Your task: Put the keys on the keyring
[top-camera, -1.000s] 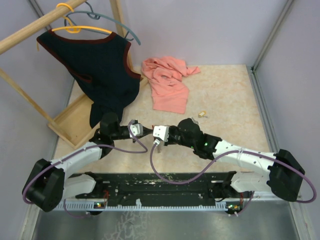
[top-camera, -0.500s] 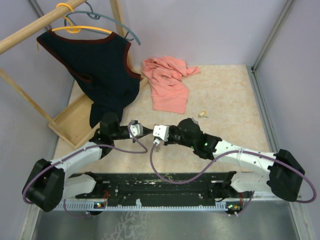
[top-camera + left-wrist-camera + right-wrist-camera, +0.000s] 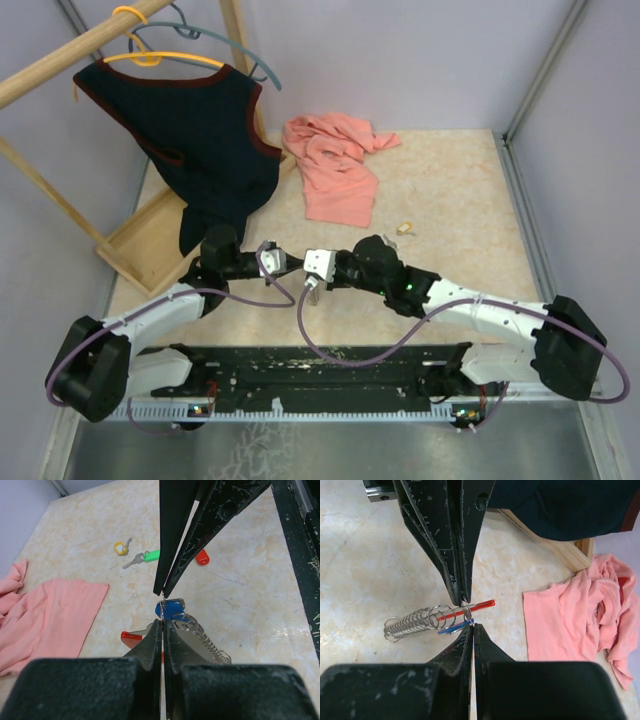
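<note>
blue key pinched in right hand, tip-to-tip with left hand clamped on keyring; both point inward, level, well above surface.

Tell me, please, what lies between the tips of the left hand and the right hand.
A thin metal keyring, seemingly pinched from both sides by the left hand and right hand; the right wrist view shows it best.
</note>
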Motion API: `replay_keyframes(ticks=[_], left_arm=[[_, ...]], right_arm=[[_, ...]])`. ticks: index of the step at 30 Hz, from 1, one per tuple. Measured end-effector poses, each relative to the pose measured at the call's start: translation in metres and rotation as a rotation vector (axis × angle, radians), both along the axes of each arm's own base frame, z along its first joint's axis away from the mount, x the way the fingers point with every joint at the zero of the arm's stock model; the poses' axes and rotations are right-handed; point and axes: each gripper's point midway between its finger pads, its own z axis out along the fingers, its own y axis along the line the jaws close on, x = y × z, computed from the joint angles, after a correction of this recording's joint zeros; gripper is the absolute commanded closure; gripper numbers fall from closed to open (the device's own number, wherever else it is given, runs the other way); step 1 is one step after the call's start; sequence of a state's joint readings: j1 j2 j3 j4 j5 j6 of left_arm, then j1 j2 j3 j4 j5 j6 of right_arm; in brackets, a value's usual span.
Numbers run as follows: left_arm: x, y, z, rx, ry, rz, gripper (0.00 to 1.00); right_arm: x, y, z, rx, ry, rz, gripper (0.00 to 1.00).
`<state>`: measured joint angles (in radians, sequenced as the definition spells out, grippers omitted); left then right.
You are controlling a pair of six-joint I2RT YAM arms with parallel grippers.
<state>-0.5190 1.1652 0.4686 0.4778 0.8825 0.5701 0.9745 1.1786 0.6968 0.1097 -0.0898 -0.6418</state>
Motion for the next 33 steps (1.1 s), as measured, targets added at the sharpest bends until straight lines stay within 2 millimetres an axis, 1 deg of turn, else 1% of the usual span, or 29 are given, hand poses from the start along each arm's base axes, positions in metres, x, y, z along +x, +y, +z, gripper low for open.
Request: replay_keyframes(ticks=[4, 10, 20, 28, 33], left_arm=[[0.000, 0.000, 0.000, 0.001, -0.003, -0.002, 1.00], [0.000, 0.000, -0.001, 0.002, -0.004, -0.002, 1.00], [0.000, 0.000, -0.001, 0.002, -0.004, -0.002, 1.00], [0.000, 0.000, -0.001, 0.002, -0.005, -0.002, 1.00], [0.000, 0.000, -0.001, 0.002, -0.005, -0.002, 1.00]], right_arm=[[0.001, 0.003, 0.001, 0.002, 0.006, 0.004, 1.00], [0.000, 0.003, -0.001, 0.000, 0.014, 0.002, 1.00], [0.001, -0.006, -0.011, -0.048, 0.030, -0.028, 1.00], [0.002, -0.008, -0.007, -0.042, 0.022, -0.037, 1.00], [0.004, -0.004, 0.001, -0.021, 0.009, -0.036, 1.00]])
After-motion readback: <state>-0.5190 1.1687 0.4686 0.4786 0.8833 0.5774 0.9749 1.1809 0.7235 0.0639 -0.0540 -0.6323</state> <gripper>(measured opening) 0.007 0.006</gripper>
